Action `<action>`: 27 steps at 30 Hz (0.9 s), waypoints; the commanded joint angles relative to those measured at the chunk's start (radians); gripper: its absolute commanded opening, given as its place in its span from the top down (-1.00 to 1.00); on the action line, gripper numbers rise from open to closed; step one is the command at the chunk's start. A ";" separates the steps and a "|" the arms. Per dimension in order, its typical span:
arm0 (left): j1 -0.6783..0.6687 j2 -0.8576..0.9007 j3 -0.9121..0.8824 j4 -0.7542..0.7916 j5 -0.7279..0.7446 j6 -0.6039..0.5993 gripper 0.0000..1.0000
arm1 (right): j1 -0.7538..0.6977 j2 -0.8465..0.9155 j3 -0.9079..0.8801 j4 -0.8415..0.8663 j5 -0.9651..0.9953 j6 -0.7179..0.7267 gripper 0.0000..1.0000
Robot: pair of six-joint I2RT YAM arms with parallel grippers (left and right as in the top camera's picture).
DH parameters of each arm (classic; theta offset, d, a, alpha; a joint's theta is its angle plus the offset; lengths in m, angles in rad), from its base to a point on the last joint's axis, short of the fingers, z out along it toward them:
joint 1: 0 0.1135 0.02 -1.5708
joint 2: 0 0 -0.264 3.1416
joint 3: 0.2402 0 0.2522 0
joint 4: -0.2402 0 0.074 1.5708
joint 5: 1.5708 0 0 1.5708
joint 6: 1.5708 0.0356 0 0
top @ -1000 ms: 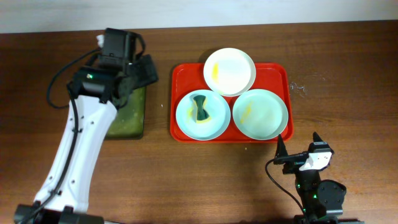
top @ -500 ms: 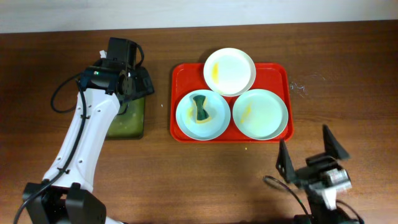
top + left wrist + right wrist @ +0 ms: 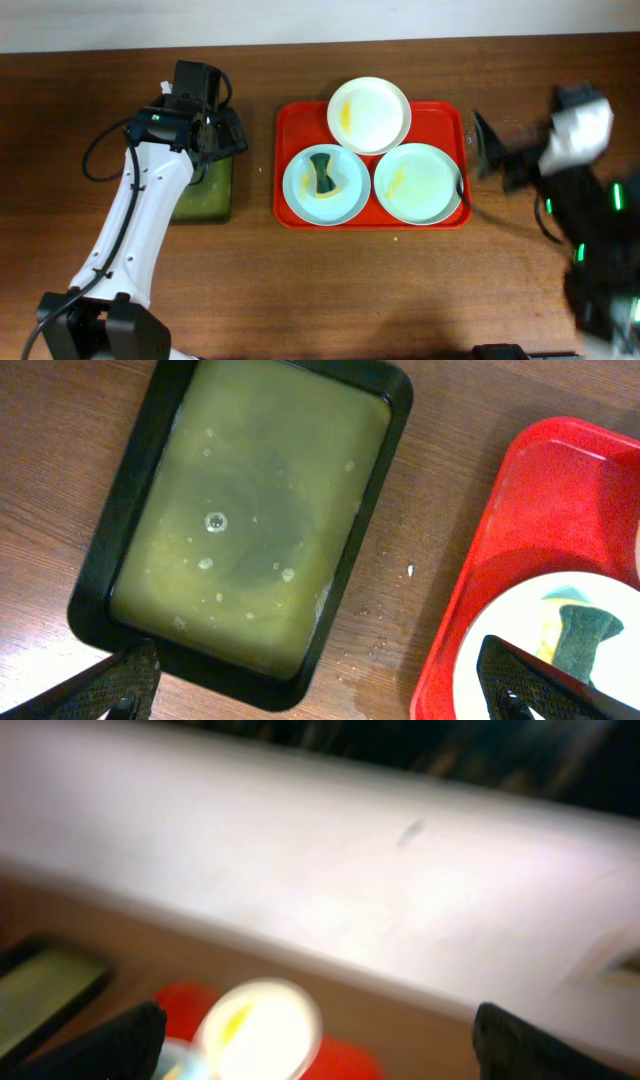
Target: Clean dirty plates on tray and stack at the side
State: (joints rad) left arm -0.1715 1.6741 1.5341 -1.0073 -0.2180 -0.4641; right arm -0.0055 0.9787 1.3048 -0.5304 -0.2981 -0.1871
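Note:
The red tray (image 3: pixel 285 120) sits mid-table with three plates on it. The white plate (image 3: pixel 372 118), at the back, has a yellow smear. The left pale blue-green plate (image 3: pixel 340 190) carries a dark green sponge (image 3: pixel 320 175) and yellow smears. The right pale plate (image 3: pixel 420 185) has a yellow streak. My left gripper (image 3: pixel 222 135) hovers open and empty above the gap between the dark green tray and the red tray (image 3: pixel 540 510). The sponge (image 3: pixel 585 635) shows by its right finger. My right gripper (image 3: pixel 497 160) is open and empty, raised just right of the red tray. Its blurred view shows the white plate (image 3: pixel 262 1030).
A smaller dark green tray (image 3: pixel 228 195) holding yellow-green liquid (image 3: pixel 250 510) lies left of the red tray, partly under my left arm. Water drops lie on the wood between the two trays. The table's back edge and a pale wall run behind.
My right arm has swung up fast from the table's front edge to the right side of the red tray. My left wrist moved down and slightly sideways, then held still. The plates have not moved.

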 commanded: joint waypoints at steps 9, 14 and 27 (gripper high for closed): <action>0.004 -0.001 0.000 -0.001 -0.007 0.006 -0.99 | 0.141 0.664 0.356 -0.225 -0.103 0.421 -0.76; 0.004 0.000 0.000 0.000 -0.006 0.006 -0.99 | 0.250 0.851 0.428 -0.356 0.042 0.429 -0.17; 0.004 0.000 -0.002 0.001 -0.007 0.006 -0.99 | 0.307 1.149 0.417 -0.450 0.068 0.348 0.23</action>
State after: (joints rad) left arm -0.1715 1.6741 1.5341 -1.0069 -0.2180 -0.4641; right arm 0.2813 2.1139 1.7176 -0.9871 -0.2474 0.1967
